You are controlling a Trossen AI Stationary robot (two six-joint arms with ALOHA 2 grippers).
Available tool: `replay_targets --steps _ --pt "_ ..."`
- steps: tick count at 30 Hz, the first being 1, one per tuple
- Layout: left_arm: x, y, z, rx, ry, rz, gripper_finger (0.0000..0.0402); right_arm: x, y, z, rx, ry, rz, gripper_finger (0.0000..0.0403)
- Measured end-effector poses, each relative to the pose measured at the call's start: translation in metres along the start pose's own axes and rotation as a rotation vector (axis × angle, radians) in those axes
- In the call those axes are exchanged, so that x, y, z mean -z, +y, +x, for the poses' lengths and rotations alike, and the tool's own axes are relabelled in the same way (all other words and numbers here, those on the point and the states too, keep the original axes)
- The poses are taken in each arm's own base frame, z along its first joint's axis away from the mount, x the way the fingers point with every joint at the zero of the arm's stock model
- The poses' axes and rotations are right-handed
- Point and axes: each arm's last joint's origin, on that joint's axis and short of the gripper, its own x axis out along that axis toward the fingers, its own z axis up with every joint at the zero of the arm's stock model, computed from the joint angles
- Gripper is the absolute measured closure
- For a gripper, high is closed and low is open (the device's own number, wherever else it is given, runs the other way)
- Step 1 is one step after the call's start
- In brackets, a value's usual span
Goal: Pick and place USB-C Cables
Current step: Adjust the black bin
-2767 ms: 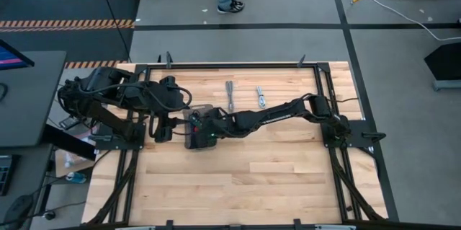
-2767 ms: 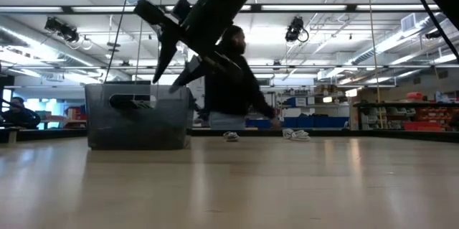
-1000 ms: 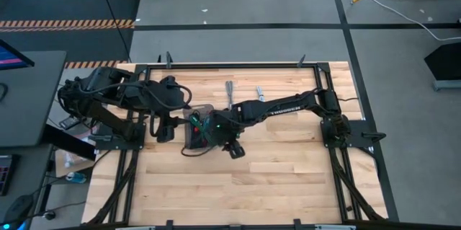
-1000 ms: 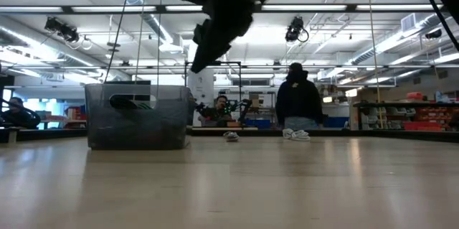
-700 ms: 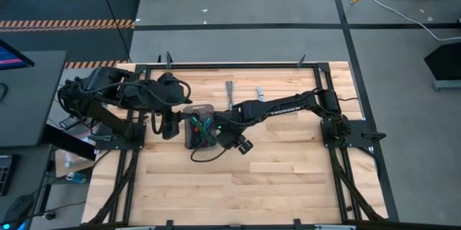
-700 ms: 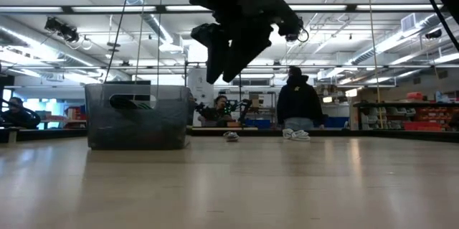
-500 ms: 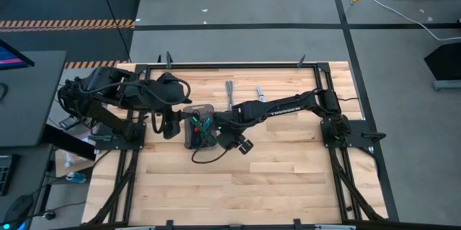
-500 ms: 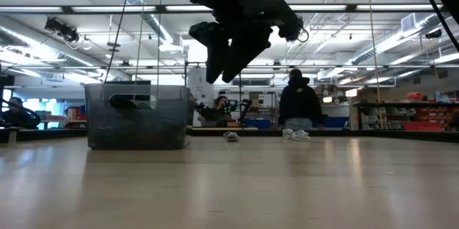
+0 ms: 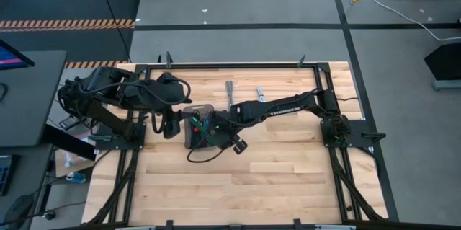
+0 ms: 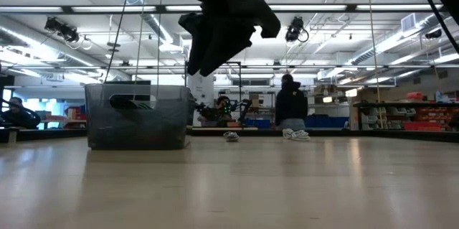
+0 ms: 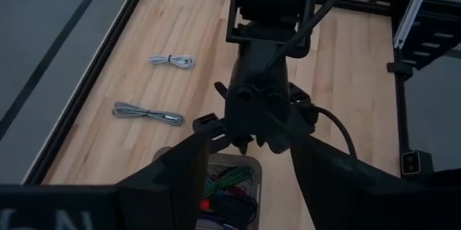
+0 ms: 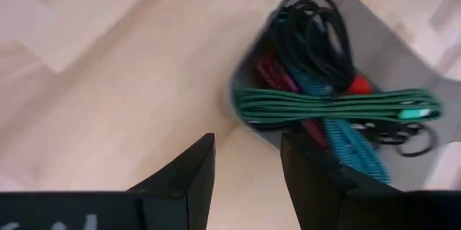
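Observation:
A grey tray (image 9: 189, 125) stands left of the table's middle and shows as a box (image 10: 136, 118) in the low view. It holds bundled USB-C cables: green (image 12: 324, 104), teal (image 12: 353, 143), magenta (image 12: 277, 71) and black (image 12: 313, 32). Two grey cables (image 9: 230, 94) (image 9: 261, 96) lie flat on the wood toward the far edge. My right gripper (image 12: 247, 143) hangs open above the tray's near right corner (image 10: 204, 49), slanting down, nothing between its fingers. My left gripper (image 11: 251, 140) waits open, raised at the tray's left side (image 9: 171, 129).
Black frame rails (image 9: 216, 64) run round the wooden table top. The near half of the table (image 9: 245, 187) is bare wood. A dark cable loop (image 9: 198, 156) hangs from my right wrist beside the tray. A person (image 10: 290, 107) stands in the room beyond.
My right gripper has rolled about its own line and is now above the tray's near right corner; in the low view its fingers are now farther right. My left gripper has turned slightly in place. The person in the background has stepped sideways.

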Motion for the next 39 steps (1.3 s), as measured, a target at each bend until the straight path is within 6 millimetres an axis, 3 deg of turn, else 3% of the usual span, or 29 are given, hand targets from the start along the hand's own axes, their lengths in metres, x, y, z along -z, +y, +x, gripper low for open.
replay_targets --steps 7,13,22,29,34,39 --pt "0.001 0.001 0.003 -0.068 -0.008 -0.007 0.0198 0.0 0.002 -0.009 -0.145 -0.052 0.377 0.0239" --pt "0.007 0.004 0.01 -0.186 0.017 0.01 0.0198 -0.011 0.01 -0.054 -0.099 -0.119 0.459 0.0239" --pt "0.005 0.012 0.013 -0.233 0.027 -0.015 0.0198 -0.023 0.041 -0.189 0.049 -0.405 0.586 0.0239" --pt "0.001 0.012 0.046 -0.228 0.143 -0.081 0.0198 -0.004 0.081 -0.299 0.221 -0.681 0.618 0.0239" --pt "-0.001 0.0 0.089 -0.212 0.26 -0.158 0.0198 0.016 0.106 -0.348 0.27 -0.806 0.595 0.0239" --pt "0.003 -0.015 0.137 -0.211 0.387 -0.186 0.0198 0.027 0.119 -0.369 0.283 -0.856 0.549 0.0239"
